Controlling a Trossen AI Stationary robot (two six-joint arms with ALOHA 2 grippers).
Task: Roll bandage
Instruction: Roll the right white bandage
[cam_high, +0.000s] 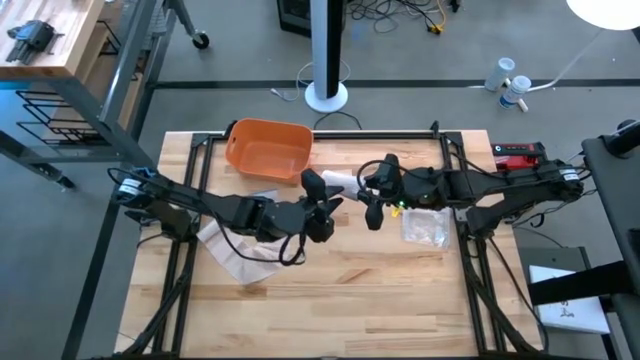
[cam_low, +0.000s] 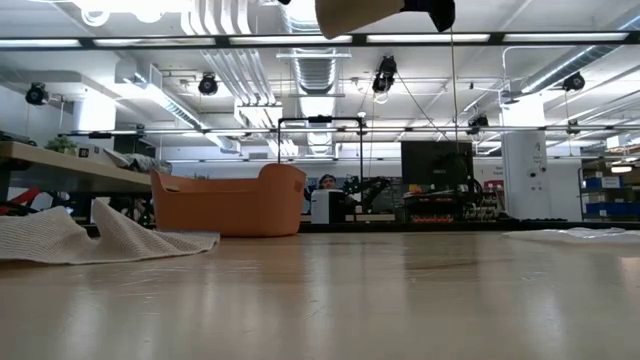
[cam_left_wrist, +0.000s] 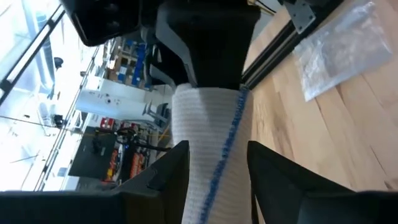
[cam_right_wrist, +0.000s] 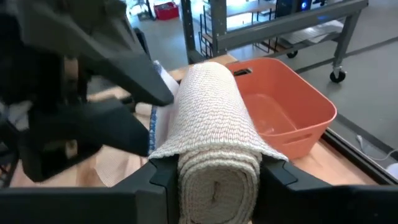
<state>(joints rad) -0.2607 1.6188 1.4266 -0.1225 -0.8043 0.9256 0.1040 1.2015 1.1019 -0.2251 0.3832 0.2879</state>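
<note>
We find the bandage (cam_right_wrist: 214, 140) held up off the table (cam_high: 330, 290), in the centre of the high view just below the orange bin (cam_high: 268, 150), where the two grippers meet. In the right wrist view the rolled end fills the lower middle of the frame, its spiral face turned toward the camera and its long axis running away from us toward the left arm. The right gripper (cam_right_wrist: 214, 177) has its jaws closed on the sides of that roll, one finger on each flank.

In the left wrist view the same cloth rises as a pale strip with a blue edge thread through the centre of the frame. The left gripper (cam_left_wrist: 214, 168) has its fingers on either side of the strip; we judge them open around it, not closed on it.

So the bandage spans from one gripper to the other, roll at the right arm, looser strip at the left. We judge that further rolling turns on the right wrist rotating about that long axis while the left keeps the strip taut and aligned. A clear plastic bag (cam_high: 425, 226) lies right of centre, and loose cloth (cam_high: 235, 250) at the left.
</note>
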